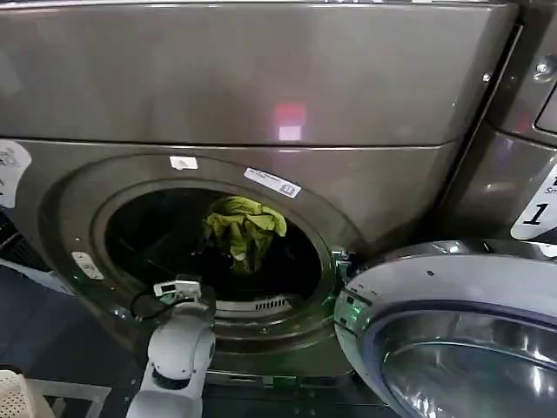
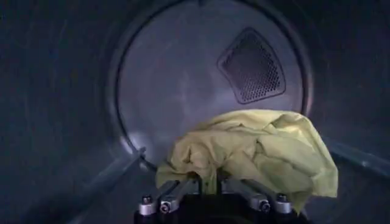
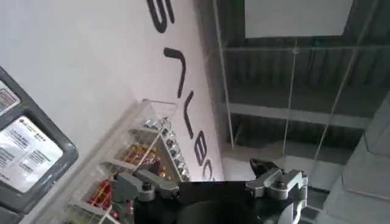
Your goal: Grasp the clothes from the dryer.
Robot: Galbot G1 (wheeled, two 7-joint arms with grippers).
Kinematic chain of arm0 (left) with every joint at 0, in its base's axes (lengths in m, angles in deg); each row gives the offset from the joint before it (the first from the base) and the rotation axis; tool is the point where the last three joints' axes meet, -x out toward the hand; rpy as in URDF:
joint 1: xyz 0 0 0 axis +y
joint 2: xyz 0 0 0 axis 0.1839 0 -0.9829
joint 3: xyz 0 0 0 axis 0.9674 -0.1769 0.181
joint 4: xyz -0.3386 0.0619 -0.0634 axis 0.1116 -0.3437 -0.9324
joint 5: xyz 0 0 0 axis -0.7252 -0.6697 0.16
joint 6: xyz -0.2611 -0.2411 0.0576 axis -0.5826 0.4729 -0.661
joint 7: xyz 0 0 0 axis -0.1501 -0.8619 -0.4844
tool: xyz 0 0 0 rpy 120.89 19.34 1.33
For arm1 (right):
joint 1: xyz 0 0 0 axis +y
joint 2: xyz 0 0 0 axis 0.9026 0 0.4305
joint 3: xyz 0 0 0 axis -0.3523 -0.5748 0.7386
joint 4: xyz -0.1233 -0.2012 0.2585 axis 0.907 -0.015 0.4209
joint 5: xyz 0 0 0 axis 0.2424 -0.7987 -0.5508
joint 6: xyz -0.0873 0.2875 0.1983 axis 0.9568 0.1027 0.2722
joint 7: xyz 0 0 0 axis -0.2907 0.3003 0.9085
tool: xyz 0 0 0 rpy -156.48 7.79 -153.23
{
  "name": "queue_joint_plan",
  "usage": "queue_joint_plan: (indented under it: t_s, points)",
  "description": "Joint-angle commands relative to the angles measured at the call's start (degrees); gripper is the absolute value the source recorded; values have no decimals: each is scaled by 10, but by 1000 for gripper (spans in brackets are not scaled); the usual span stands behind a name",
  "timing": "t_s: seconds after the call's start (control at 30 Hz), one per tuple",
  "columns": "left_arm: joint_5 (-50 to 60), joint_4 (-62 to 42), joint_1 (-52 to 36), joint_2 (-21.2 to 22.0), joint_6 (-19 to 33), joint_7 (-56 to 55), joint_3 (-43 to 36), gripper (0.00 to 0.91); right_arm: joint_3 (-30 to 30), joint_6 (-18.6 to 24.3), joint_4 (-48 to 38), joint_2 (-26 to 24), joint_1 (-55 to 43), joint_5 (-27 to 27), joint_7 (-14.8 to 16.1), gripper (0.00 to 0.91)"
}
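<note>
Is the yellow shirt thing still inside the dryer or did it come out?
Inside. The clothes hang in the dryer port, behind its rim; in the left wrist view they bunch right at the left gripper, drum wall behind.

Left gripper jaws buried in the clothes; dryer door cropped.

A large black "1" stands on the white sticker at the right machine's front. Big dark letters run along the white wall, not readable whole.
</note>
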Motion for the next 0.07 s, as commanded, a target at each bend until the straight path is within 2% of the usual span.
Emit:
queue_joint_plan:
  t_s: [0.03,0.07]
  points:
    - [1,-1,-1,1,1,1,-1,0,0,0,0,0,0,1,1,907]
    - [1,-2,-1,2,2,1,-1,0,1,0,0,0,0,1,0,907]
